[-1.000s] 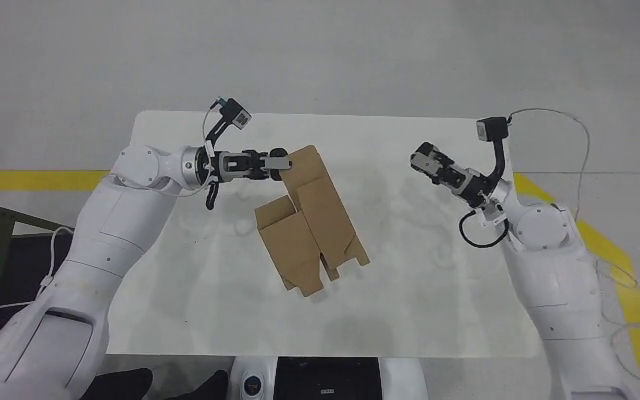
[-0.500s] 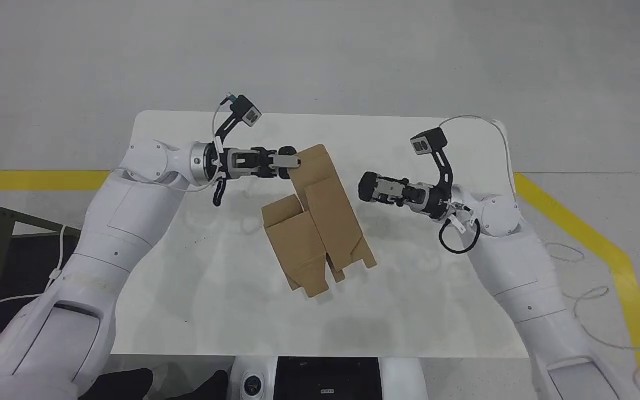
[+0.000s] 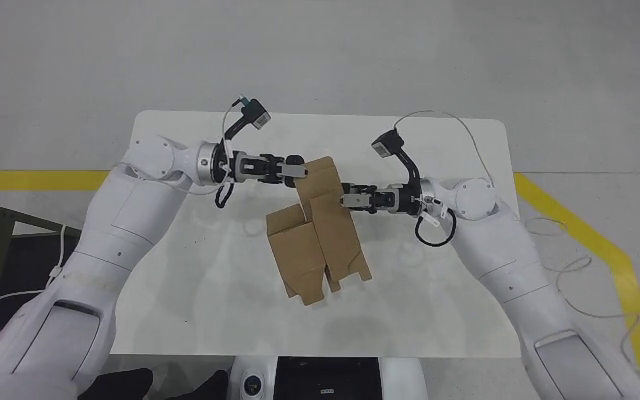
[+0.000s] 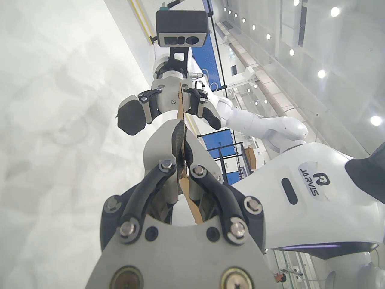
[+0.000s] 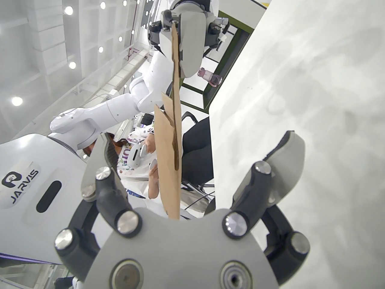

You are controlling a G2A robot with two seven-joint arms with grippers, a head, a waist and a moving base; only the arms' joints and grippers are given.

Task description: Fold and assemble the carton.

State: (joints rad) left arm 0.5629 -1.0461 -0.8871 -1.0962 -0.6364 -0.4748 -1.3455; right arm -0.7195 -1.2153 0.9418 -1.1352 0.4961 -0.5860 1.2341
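A flattened brown carton (image 3: 315, 230) hangs tilted above the white table (image 3: 440, 300), with its loose flaps pointing toward the front edge. My left gripper (image 3: 293, 168) is shut on the carton's far left corner; in the left wrist view the fingers (image 4: 162, 151) pinch the cardboard edge (image 4: 181, 112). My right gripper (image 3: 350, 197) is at the carton's right edge and is open. In the right wrist view the carton (image 5: 170, 151) stands edge-on between the spread fingers (image 5: 103, 154), touching neither of them that I can see.
The table has bare surface on both sides of the carton and toward its right corner (image 3: 480, 140). A thin cable (image 3: 440, 115) loops off the right arm. A yellow floor stripe (image 3: 50, 180) runs past the table's left side.
The right arm swung left across the table, and its open gripper now straddles the carton's right edge. The left gripper shifted slightly right, still holding the carton.
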